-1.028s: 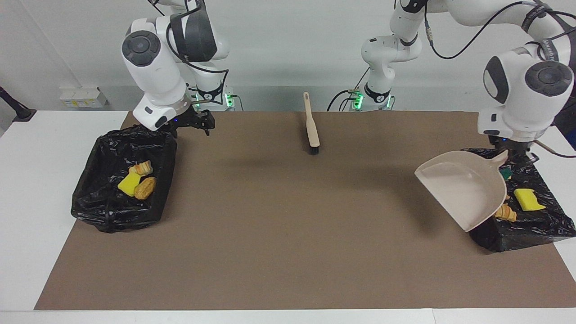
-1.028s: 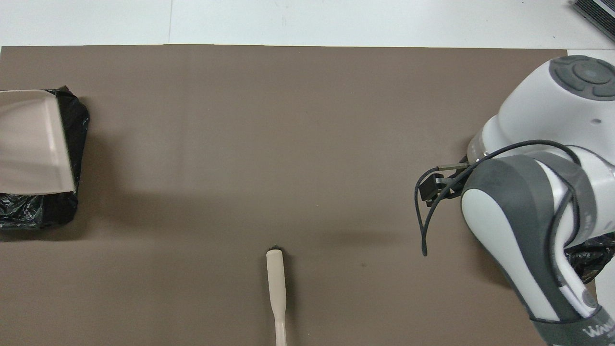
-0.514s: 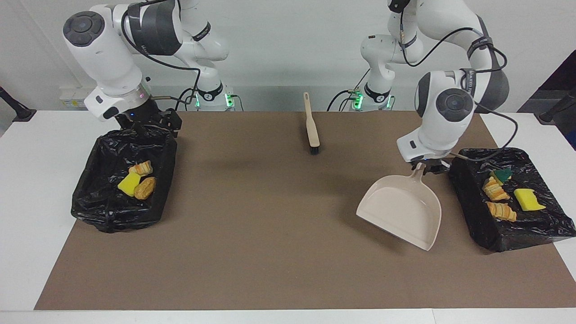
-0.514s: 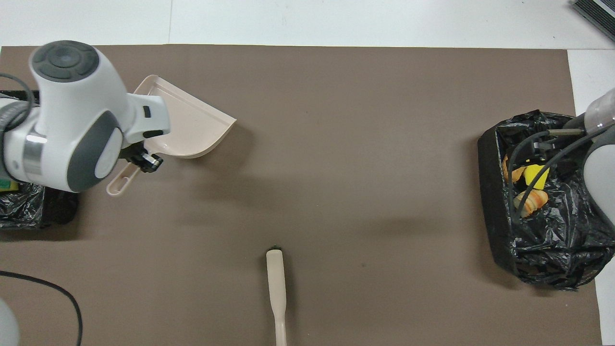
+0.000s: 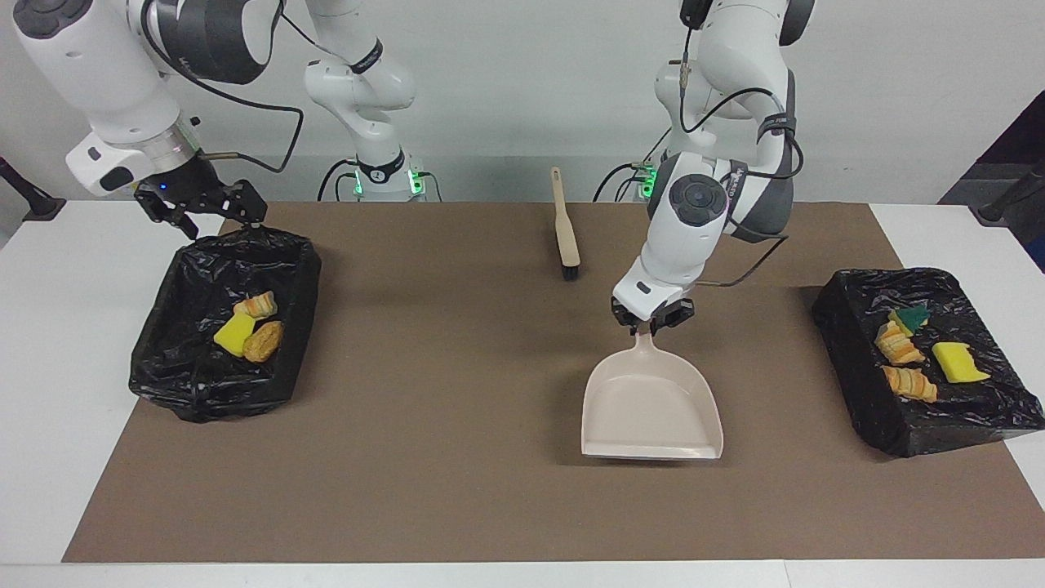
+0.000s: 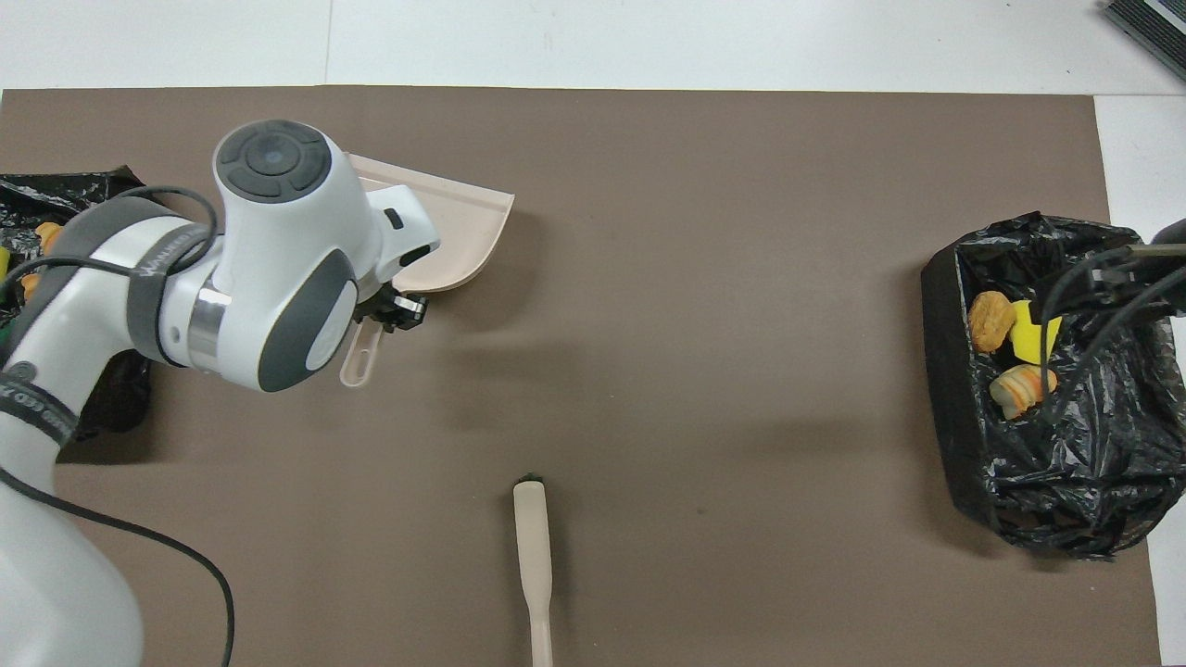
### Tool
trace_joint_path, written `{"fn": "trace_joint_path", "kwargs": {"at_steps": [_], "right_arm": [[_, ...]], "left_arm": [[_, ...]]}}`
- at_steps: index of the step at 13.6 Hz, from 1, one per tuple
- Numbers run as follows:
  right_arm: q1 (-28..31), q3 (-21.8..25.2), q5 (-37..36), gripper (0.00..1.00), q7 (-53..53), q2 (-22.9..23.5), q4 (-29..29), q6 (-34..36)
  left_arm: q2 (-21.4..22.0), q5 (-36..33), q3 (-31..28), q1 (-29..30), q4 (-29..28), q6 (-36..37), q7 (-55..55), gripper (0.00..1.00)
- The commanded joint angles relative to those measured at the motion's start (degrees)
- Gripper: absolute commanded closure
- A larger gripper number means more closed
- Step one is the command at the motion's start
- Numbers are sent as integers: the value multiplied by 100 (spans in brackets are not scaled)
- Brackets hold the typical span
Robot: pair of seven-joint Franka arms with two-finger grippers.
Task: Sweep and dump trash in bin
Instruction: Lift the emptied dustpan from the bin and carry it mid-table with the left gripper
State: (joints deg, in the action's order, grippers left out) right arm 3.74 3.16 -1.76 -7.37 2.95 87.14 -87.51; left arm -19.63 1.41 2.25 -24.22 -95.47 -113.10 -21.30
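My left gripper (image 5: 653, 320) is shut on the handle of the beige dustpan (image 5: 651, 408), which lies level and low over the middle of the brown mat; whether it touches the mat I cannot tell. In the overhead view the left gripper (image 6: 394, 315) and dustpan (image 6: 454, 222) show partly under the arm. The trash lies in two black-lined bins. Three scraps (image 5: 249, 327) are in the bin (image 5: 204, 400) at the right arm's end, several scraps (image 5: 906, 359) in the bin (image 5: 865, 408) at the left arm's end. My right gripper (image 5: 200, 208) is open and empty, above the first bin's half away from the robots.
The beige hand brush (image 5: 566, 237) lies on the mat near the robots, between the arm bases, bristles pointing away from them; it also shows in the overhead view (image 6: 533, 528). The brown mat (image 5: 457, 457) bears no scraps. The right arm's bin (image 6: 1038, 463) shows overhead.
My left arm carried the dustpan from over its bin to the middle of the mat and lowered it level. My right gripper rose and moved outward toward its end of the table.
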Motion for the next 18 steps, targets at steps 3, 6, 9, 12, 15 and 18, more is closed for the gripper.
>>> {"fn": "trace_joint_path", "kwargs": {"at_steps": [3,6,9,12,15,18], "right_arm": [[-392,18,0,0,799,-550,207,296],[-304,-26,-9,0,755,-497,172,409],[-287,-35,-52,0,571,-321,-74,446],[-304,-44,-78,0,535,-208,-57,103],[-427,-237,-43,0,614,-303,188,-186],[-427,-264,-79,0,605,-339,216,-170]], "left_arm": [[-513,184,-111,-531,659,-64,-1145,100],[-795,123,-58,-725,907,-10,-1403,100],[-972,166,-41,-708,916,-230,-1342,100],[-946,166,-41,-751,785,-441,-1019,100],[-937,184,-41,-760,758,-398,-515,79],[-920,114,-50,-751,758,-371,-515,55]]}}
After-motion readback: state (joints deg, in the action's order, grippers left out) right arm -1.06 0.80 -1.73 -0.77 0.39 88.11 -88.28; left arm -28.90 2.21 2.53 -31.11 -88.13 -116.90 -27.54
